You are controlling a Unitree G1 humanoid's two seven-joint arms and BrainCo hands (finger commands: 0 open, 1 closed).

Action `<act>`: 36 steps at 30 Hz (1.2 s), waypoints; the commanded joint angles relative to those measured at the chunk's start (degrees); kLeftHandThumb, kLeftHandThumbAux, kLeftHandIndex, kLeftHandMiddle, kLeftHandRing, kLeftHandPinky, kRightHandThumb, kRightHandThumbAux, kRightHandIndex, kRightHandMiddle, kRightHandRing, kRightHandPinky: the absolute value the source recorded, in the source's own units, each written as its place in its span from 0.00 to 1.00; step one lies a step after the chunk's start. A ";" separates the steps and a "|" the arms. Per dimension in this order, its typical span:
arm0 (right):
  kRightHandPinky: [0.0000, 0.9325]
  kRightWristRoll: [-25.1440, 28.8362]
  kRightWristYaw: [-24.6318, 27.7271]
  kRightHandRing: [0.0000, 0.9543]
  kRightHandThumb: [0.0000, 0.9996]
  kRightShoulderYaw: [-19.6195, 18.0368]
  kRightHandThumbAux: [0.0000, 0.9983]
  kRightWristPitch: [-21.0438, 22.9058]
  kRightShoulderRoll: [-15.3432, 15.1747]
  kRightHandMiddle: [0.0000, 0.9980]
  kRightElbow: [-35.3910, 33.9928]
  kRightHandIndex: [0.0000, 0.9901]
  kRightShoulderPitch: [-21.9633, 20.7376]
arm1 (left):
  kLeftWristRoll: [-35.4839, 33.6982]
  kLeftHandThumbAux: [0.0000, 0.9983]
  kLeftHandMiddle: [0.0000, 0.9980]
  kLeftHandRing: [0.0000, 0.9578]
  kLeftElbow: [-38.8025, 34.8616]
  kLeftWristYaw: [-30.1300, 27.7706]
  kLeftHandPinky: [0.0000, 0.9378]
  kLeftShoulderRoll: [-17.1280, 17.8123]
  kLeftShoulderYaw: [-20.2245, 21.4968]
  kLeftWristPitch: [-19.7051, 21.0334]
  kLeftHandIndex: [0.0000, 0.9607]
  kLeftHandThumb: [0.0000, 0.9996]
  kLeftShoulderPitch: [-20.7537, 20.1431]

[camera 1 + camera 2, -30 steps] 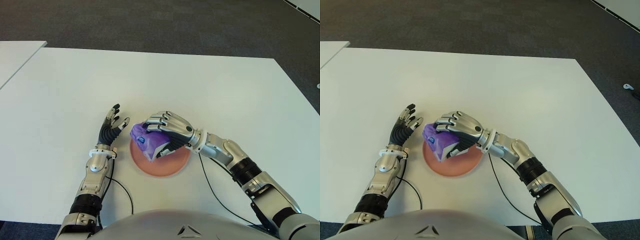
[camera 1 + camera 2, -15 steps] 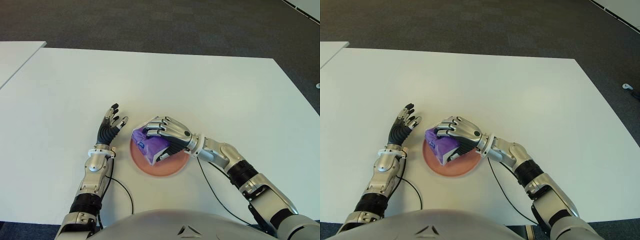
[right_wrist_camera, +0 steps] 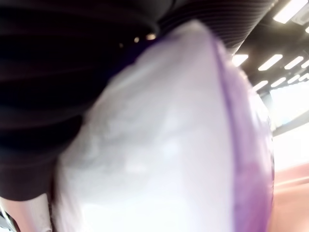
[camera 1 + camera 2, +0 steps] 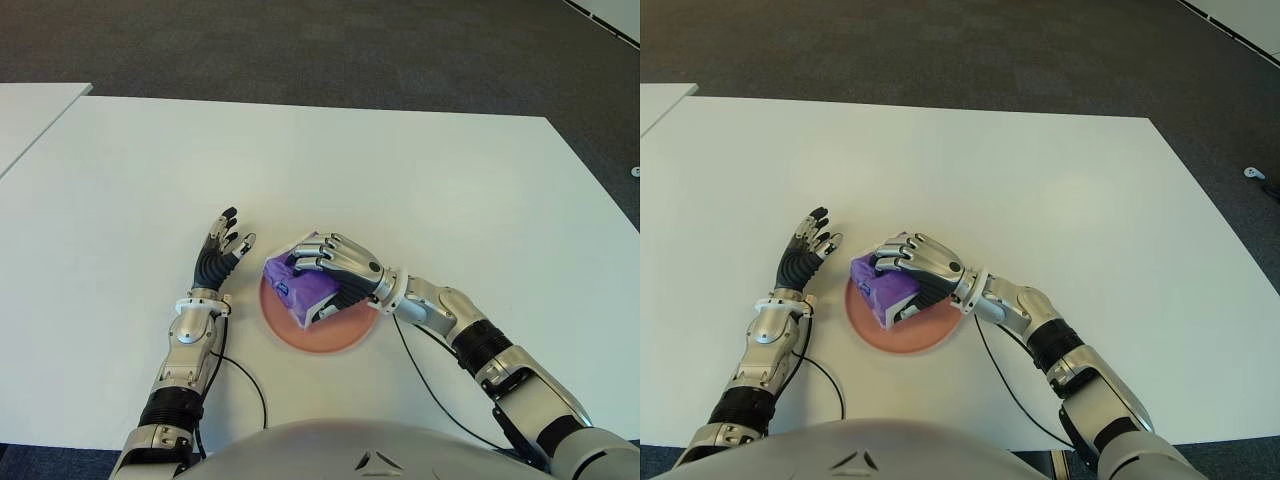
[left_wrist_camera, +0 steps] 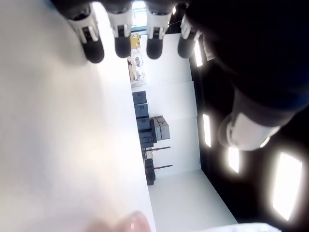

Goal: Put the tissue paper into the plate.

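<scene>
Tissue pack [image 4: 300,288], purple wrapper, sits low over the pink plate [image 4: 345,338], right hand [image 4: 335,268] wrapped over its top with fingers curled around it. Grip is closed on the pack; right wrist view confirms it, the pack fills the frame right against the palm. Cannot tell from either eye view whether the pack's underside touches the plate yet.

Versus 1.0 s ago: right hand is lower and nearer the plate centre, and the pack has come down with it. Versus 0.5 s ago: almost no change, hand and pack in nearly the same place, fingers spread as before across the top of the pack and gripping all the same.

Left hand [image 4: 222,250] shows just left of the plate, fingers spread and straight, holding nothing. Left wrist view shows the fingertips [image 5: 122,45] fanned out above the white surface [image 4: 420,190]. Its position matches both earlier frames; no visible shift.

Plate has not moved across the three moments. Thin black cables [image 4: 425,375] trail from both forearms across the surface toward the robot's body, lying much as before.
</scene>
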 commanded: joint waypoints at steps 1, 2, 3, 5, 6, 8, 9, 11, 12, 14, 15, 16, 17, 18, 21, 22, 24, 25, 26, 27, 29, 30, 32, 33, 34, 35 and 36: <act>0.70 0.52 3.79 0.73 0.70 1.03 0.72 -2.02 -1.15 0.70 0.82 0.43 -0.40 | -0.18 0.57 0.00 0.00 2.66 -0.96 0.00 -0.72 -0.56 4.07 0.00 0.10 3.55; 0.66 0.32 4.15 0.68 0.70 1.13 0.72 -2.24 -1.24 0.67 0.91 0.43 -0.61 | -0.16 0.57 0.00 0.00 2.70 -0.95 0.00 -0.71 -0.54 4.06 0.00 0.10 3.54; 0.60 -0.26 5.75 0.62 0.69 1.53 0.72 -2.27 -1.87 0.61 0.41 0.43 -1.11 | -0.03 0.57 0.00 0.00 2.89 -0.85 0.00 -0.65 -0.53 4.10 0.00 0.10 3.41; 0.37 -0.86 7.78 0.40 0.42 1.89 0.67 -2.31 -2.58 0.41 -0.24 0.29 -1.63 | 0.12 0.57 0.00 0.00 3.11 -0.73 0.00 -0.58 -0.51 4.15 0.00 0.10 3.26; 0.29 -1.17 8.98 0.31 0.31 2.06 0.65 -2.13 -2.95 0.33 -0.73 0.24 -1.82 | 0.33 0.57 0.00 0.00 3.20 -0.55 0.00 -0.54 -0.53 4.30 0.00 0.10 3.20; 0.15 -1.53 11.02 0.20 0.20 2.25 0.62 -1.53 -3.51 0.23 -1.84 0.16 -1.92 | 0.78 0.57 0.00 0.00 3.17 -0.18 0.00 -0.42 -0.61 4.77 0.00 0.11 3.19; 0.10 -1.66 11.98 0.13 0.14 2.33 0.58 -1.19 -3.79 0.16 -2.45 0.11 -1.92 | 1.00 0.57 0.00 0.00 3.11 -0.01 0.00 -0.37 -0.65 5.04 0.00 0.11 3.21; 0.05 -1.66 12.99 0.07 0.08 2.38 0.56 -0.78 -3.96 0.09 -3.03 0.06 -1.88 | 1.18 0.57 0.00 0.00 3.16 0.08 0.00 -0.31 -0.62 5.28 0.00 0.10 3.15; 0.03 -1.48 13.72 0.04 0.06 2.35 0.55 -0.54 -4.10 0.07 -3.48 0.04 -1.81 | 1.32 0.57 0.00 0.00 3.22 0.18 0.00 -0.26 -0.62 5.45 0.00 0.10 3.13; 0.02 -0.47 15.80 0.02 0.03 2.08 0.51 0.10 -4.52 0.04 -4.76 0.02 -1.47 | 1.85 0.57 0.00 0.00 3.18 0.49 0.00 -0.08 -0.68 5.81 0.00 0.10 3.17; 0.01 0.42 16.92 0.01 0.02 1.83 0.48 0.45 -4.71 0.02 -5.46 0.01 -1.20 | 2.11 0.57 0.00 0.00 3.08 0.57 0.00 0.01 -0.74 5.94 0.00 0.09 3.22; 0.01 1.05 17.67 0.01 0.01 1.65 0.46 0.72 -4.79 0.01 -5.93 0.01 -1.00 | 2.26 0.57 0.00 0.00 3.01 0.58 0.00 0.08 -0.76 6.01 0.00 0.09 3.24; 0.00 1.67 18.25 0.01 0.01 1.48 0.45 0.95 -4.78 0.01 -6.23 0.01 -0.79 | 2.40 0.57 0.00 0.00 2.83 0.50 0.00 0.15 -0.82 6.19 0.00 0.09 3.29; 0.00 2.12 18.73 0.00 0.01 1.35 0.42 1.14 -4.77 0.01 -6.49 0.00 -0.63 | 2.51 0.57 0.00 0.00 2.68 0.44 0.00 0.19 -0.84 6.34 0.00 0.08 3.34; 0.00 3.89 20.34 0.00 0.00 0.73 0.39 1.73 -4.93 0.00 -7.75 0.00 -0.04 | 2.79 0.56 0.00 0.00 2.15 0.31 0.00 0.24 -0.86 7.29 0.00 0.08 3.44; 0.00 4.26 20.75 0.00 0.00 0.59 0.38 1.87 -4.95 0.00 -8.04 0.00 0.09 | 2.83 0.56 0.00 0.00 2.04 0.30 0.00 0.23 -0.85 7.47 0.00 0.08 3.46; 0.00 5.68 22.08 0.00 0.00 0.06 0.37 2.21 -5.17 0.00 -9.09 0.00 0.49 | 3.05 0.55 0.00 0.00 1.88 0.52 0.00 0.20 -0.85 7.74 0.00 0.07 3.50; 0.00 6.49 22.80 0.00 0.00 -0.24 0.36 2.39 -5.28 0.00 -9.66 0.00 0.73 | 3.19 0.55 0.00 0.00 1.83 0.67 0.00 0.19 -0.86 7.83 0.00 0.07 3.51; 0.00 7.07 23.38 0.00 0.00 -0.47 0.36 2.52 -5.34 0.00 -10.08 0.00 0.92 | 3.29 0.55 0.00 0.00 1.79 0.76 0.00 0.19 -0.86 7.89 0.00 0.07 3.52; 0.00 8.26 24.26 0.00 0.00 -0.79 0.36 2.71 -5.45 0.00 -10.62 0.00 1.18 | 3.43 0.55 0.00 0.00 1.78 0.89 0.00 0.18 -0.89 7.96 0.00 0.07 3.54; 0.00 10.20 25.89 0.00 0.00 -1.32 0.35 3.08 -5.63 0.00 -11.60 0.00 1.56 | 3.62 0.54 0.00 0.00 1.83 1.02 0.00 0.20 -0.91 7.99 0.00 0.07 3.55; 0.00 11.71 27.10 0.00 0.00 -1.63 0.35 3.38 -5.87 0.00 -12.34 0.00 1.73 | 3.85 0.54 0.00 0.00 1.95 1.21 0.00 0.22 -0.94 7.76 0.00 0.07 3.55; 0.00 13.39 28.71 0.00 0.00 -2.05 0.34 3.77 -6.09 0.00 -13.26 0.00 1.97 | 4.11 0.53 0.00 0.00 2.09 1.43 0.00 0.25 -0.98 7.48 0.00 0.07 3.56; 0.00 14.23 29.48 0.00 0.00 -2.29 0.34 3.95 -6.19 0.00 -13.75 0.00 2.08 | 4.26 0.53 0.00 0.00 2.15 1.57 0.00 0.25 -1.00 7.27 0.00 0.07 3.57; 0.00 14.77 30.05 0.00 0.00 -2.48 0.34 4.09 -6.22 0.00 -14.09 0.00 2.17 | 4.35 0.53 0.00 0.00 2.18 1.65 0.00 0.25 -1.00 7.16 0.00 0.07 3.58; 0.00 15.74 30.79 0.00 0.00 -2.81 0.34 4.30 -6.29 0.00 -14.69 0.00 2.28 | 4.47 0.53 0.00 0.00 2.19 1.71 0.00 0.27 -1.05 6.76 0.00 0.07 3.69; 0.00 16.43 31.27 0.00 0.00 -3.14 0.34 4.45 -6.26 0.00 -15.12 0.00 2.41 | 4.55 0.53 0.00 0.00 2.21 1.73 0.00 0.30 -1.11 6.38 0.00 0.07 3.78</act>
